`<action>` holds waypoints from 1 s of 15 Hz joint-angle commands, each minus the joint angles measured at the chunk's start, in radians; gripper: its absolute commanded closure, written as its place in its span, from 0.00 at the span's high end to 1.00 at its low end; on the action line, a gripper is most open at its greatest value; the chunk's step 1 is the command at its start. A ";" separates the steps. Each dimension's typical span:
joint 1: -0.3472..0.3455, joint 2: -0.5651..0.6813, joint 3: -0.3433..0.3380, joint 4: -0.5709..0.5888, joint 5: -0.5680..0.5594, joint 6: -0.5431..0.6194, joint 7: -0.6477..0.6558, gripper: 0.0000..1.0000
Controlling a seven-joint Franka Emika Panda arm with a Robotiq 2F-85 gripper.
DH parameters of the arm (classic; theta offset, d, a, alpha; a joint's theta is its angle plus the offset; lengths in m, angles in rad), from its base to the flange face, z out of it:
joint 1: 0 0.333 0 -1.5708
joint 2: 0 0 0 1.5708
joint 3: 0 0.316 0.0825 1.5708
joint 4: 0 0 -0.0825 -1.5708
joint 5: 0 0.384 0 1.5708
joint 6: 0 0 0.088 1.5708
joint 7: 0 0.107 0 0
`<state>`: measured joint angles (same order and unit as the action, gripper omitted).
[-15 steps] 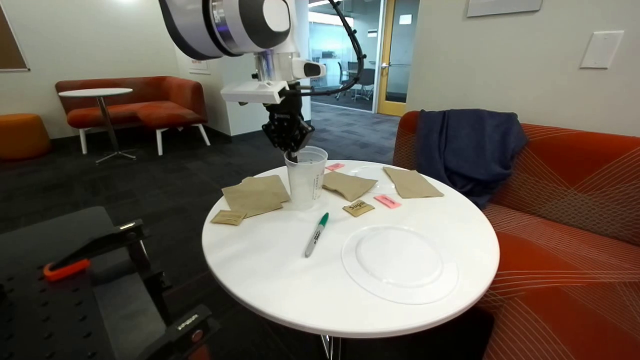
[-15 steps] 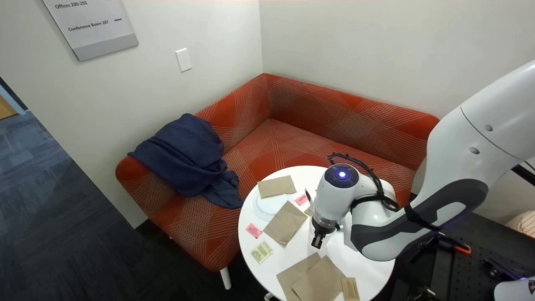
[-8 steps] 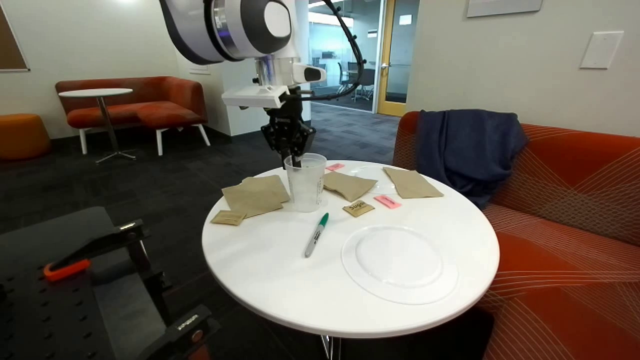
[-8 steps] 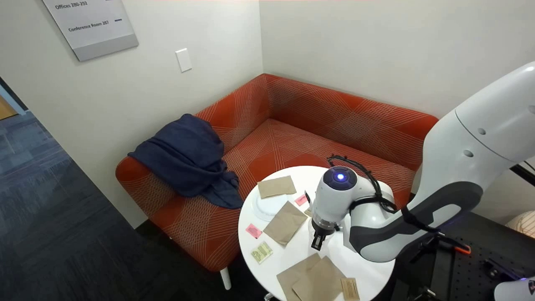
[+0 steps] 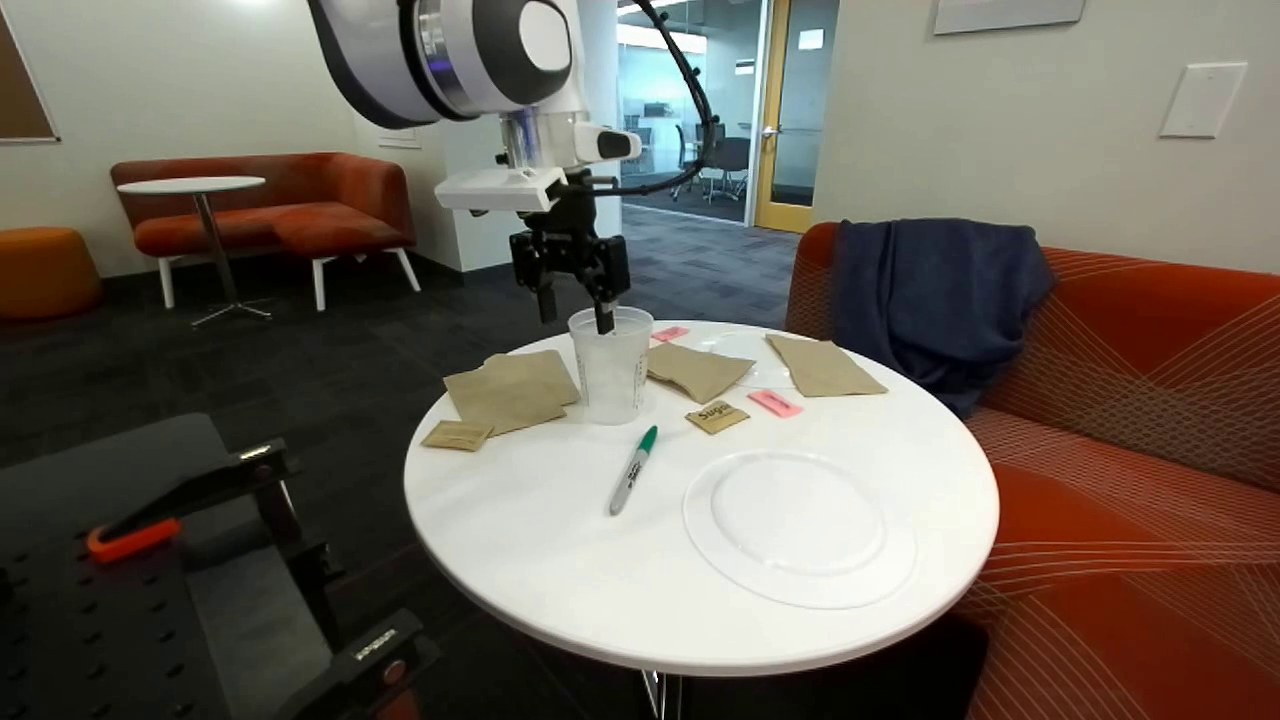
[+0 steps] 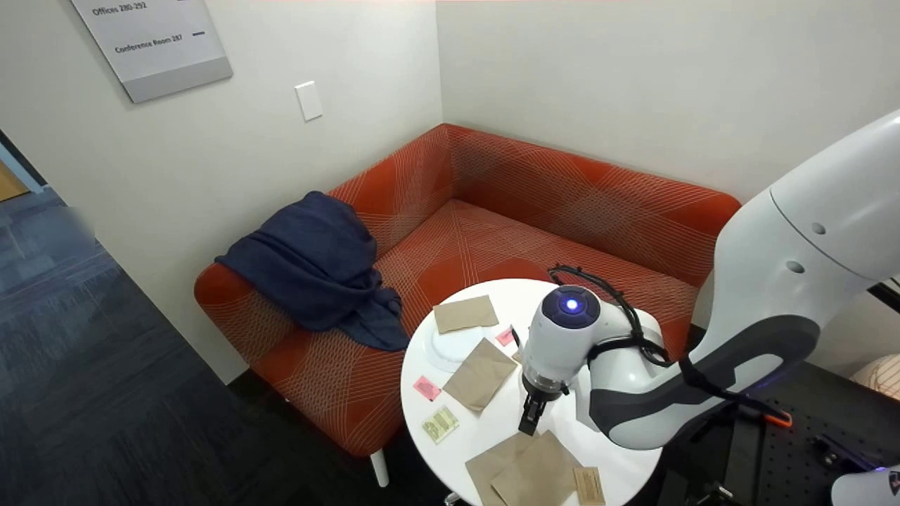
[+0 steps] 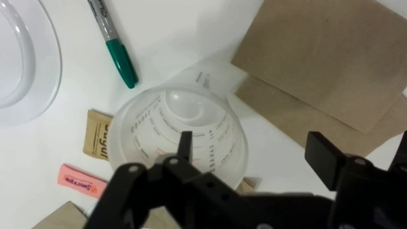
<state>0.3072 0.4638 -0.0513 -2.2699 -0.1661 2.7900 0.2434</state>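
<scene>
A clear plastic cup (image 5: 612, 375) stands upright on the white round table (image 5: 560, 560). My gripper (image 5: 576, 312) is open just above the cup's rim, holding nothing. In the wrist view, one finger (image 7: 185, 146) shows over the mouth of the cup (image 7: 143, 136). The opposite finger (image 7: 322, 160) lies outside the rim, with bare tabletop seen between. Whether the nearer fingertip dips below the rim I cannot tell. In an exterior view the arm hides most of the cup, and the gripper (image 6: 529, 425) points down in front of it.
Brown napkins (image 5: 515, 390) lie beside the cup. A green-capped marker (image 5: 634, 470), a sugar packet (image 5: 717, 416) and a pink packet (image 5: 775, 403) are close by. A clear plate (image 5: 800, 515) sits nearer the front edge. A red sofa (image 6: 492, 232) borders the table.
The cup has come down slightly onto the table. My gripper, shut at its rim a second ago, has spread its fingers wide and shifted a little to the side, letting go.
</scene>
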 commanded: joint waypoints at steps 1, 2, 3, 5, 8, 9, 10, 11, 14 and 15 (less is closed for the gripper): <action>0.063 -0.056 -0.051 -0.030 -0.052 0.005 0.103 1.00; 0.076 -0.070 -0.062 -0.036 -0.063 0.003 0.128 1.00; 0.084 -0.083 -0.069 -0.043 -0.071 0.005 0.147 1.00; 0.104 -0.118 -0.087 -0.059 -0.100 0.005 0.192 1.00; 0.127 -0.186 -0.114 -0.088 -0.157 -0.006 0.273 1.00; 0.127 -0.214 -0.115 -0.100 -0.172 -0.019 0.295 1.00; 0.123 -0.238 -0.113 -0.108 -0.188 -0.032 0.317 1.00; 0.115 -0.265 -0.104 -0.118 -0.195 -0.050 0.330 1.00; 0.067 -0.339 -0.059 -0.141 -0.185 -0.126 0.345 1.00; 0.049 -0.362 -0.040 -0.145 -0.172 -0.160 0.334 1.00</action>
<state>0.4064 0.2030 -0.1397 -2.3671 -0.3402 2.7153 0.5579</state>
